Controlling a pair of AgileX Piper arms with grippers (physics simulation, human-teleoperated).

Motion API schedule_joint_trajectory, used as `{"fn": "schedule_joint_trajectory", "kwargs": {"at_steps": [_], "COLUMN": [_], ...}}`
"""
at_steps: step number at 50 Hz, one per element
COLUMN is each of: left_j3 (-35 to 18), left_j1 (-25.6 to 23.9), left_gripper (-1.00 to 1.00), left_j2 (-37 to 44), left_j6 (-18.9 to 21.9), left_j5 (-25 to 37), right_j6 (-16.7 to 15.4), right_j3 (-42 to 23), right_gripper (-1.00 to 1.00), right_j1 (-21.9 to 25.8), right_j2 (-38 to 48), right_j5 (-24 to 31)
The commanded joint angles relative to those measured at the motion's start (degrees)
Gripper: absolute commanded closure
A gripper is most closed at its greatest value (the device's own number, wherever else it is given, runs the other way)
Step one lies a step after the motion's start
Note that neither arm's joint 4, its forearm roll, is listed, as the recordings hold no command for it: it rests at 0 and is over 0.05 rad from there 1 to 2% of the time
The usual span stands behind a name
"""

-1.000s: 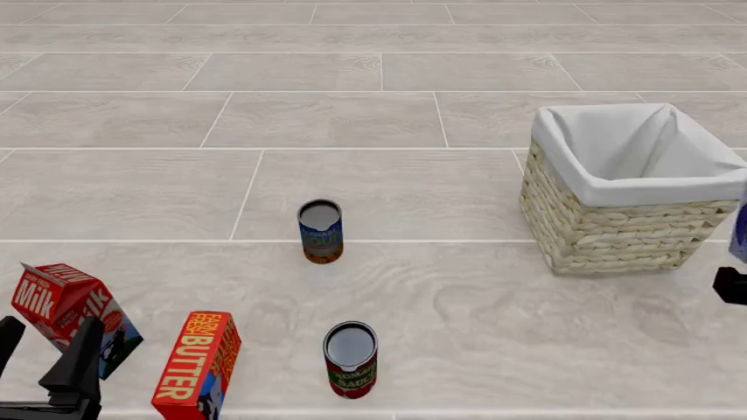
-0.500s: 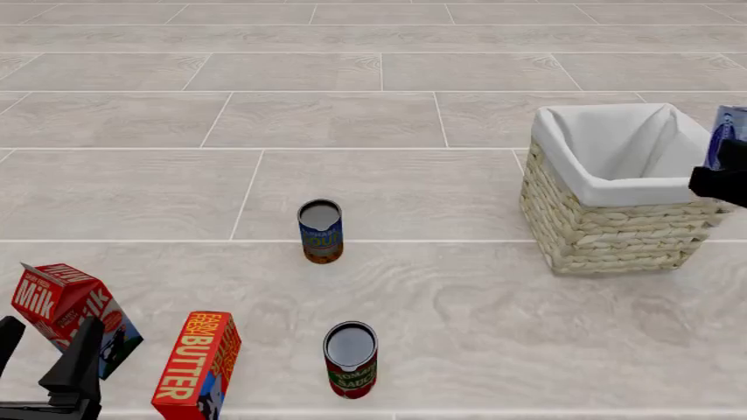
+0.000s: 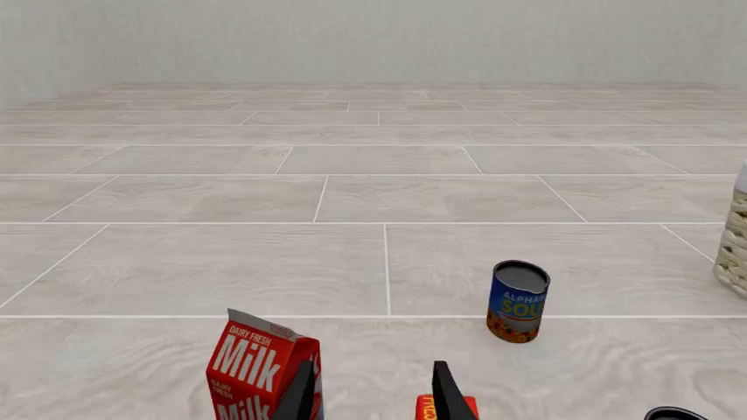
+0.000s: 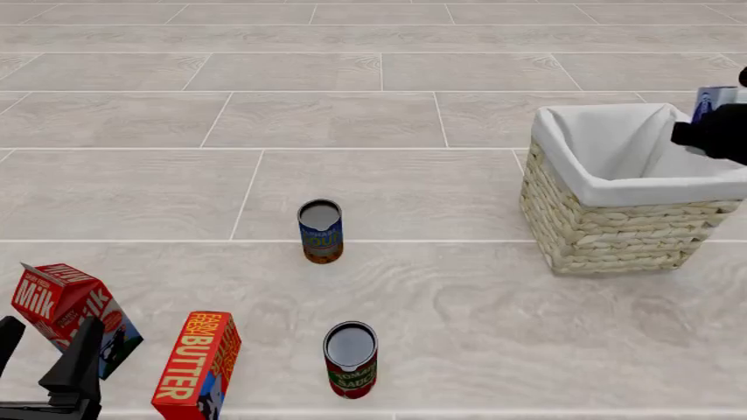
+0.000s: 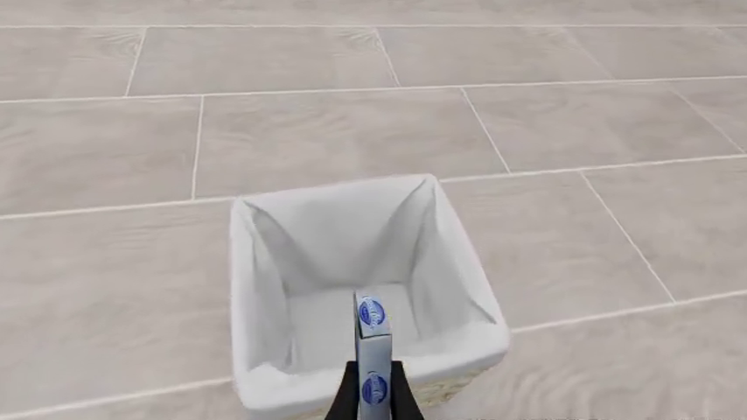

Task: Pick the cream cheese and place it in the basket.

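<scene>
My right gripper [image 4: 704, 129] is shut on the cream cheese [image 4: 708, 103], a small blue box, and holds it in the air above the right rim of the basket [image 4: 607, 227]. In the right wrist view the cream cheese [image 5: 371, 350] stands edge-on between the fingers, over the white-lined basket [image 5: 262, 280], which looks empty. My left gripper [image 4: 47, 350] is open and empty at the near left, beside the Milk carton [image 4: 65, 306]; it also shows in the left wrist view [image 3: 371, 394].
A red Milk carton [image 3: 257, 367] and an orange-red BUTTER box [image 4: 198, 363] stand at the near left. A blue soup can [image 4: 320, 230] stands mid-table and a red-green can [image 4: 350, 359] nearer the front. Tiled surface lies all around.
My right gripper has risen and moved left from the right edge, carrying the cream cheese up to over the basket's right rim. The left arm has not moved.
</scene>
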Motion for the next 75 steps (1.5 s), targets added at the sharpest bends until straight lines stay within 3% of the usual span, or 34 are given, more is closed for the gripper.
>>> {"fn": "schedule_joint_trajectory", "kwargs": {"at_steps": [1, 8, 19, 20, 35, 49, 62, 70, 75], "left_j3": [0.0, 0.0, 0.0, 0.0, 0.0, 0.0, 0.0, 0.0, 0.0], "left_j1": [0.0, 0.0, 0.0, 0.0, -0.01, 0.0, -0.01, 0.0, 0.0], "left_gripper": [-1.0, -1.0, -1.0, -1.0, -1.0, -1.0, -1.0, -1.0, -1.0], "left_j2": [0.0, 0.0, 0.0, 0.01, -0.01, 0.0, 0.0, 0.0, 0.0], "left_j6": [0.0, 0.0, -0.01, -0.01, 0.0, 0.0, 0.0, 0.0, 0.0], "left_j5": [0.0, 0.0, -0.01, 0.02, -0.02, 0.0, 0.0, 0.0, -0.01], "right_j6": [0.3, 0.46, -2.53, -4.06, -6.0, -9.06, -11.57, -14.03, -13.32], "right_j3": [-5.46, -9.64, -15.38, -16.25, -26.53, -32.2, -33.09, -38.62, -42.56], "right_gripper": [1.0, 1.0, 1.0, 1.0, 1.0, 1.0, 1.0, 1.0, 1.0], "right_j1": [-0.88, -1.03, -0.32, -0.24, 0.38, 1.14, 1.15, 0.04, -0.66], "right_j2": [5.95, 8.92, 11.19, 12.08, 18.05, 23.01, 27.03, 30.33, 32.3], "right_j5": [2.51, 5.91, 11.33, 12.55, 22.41, 28.41, 30.1, 34.32, 36.01]}}
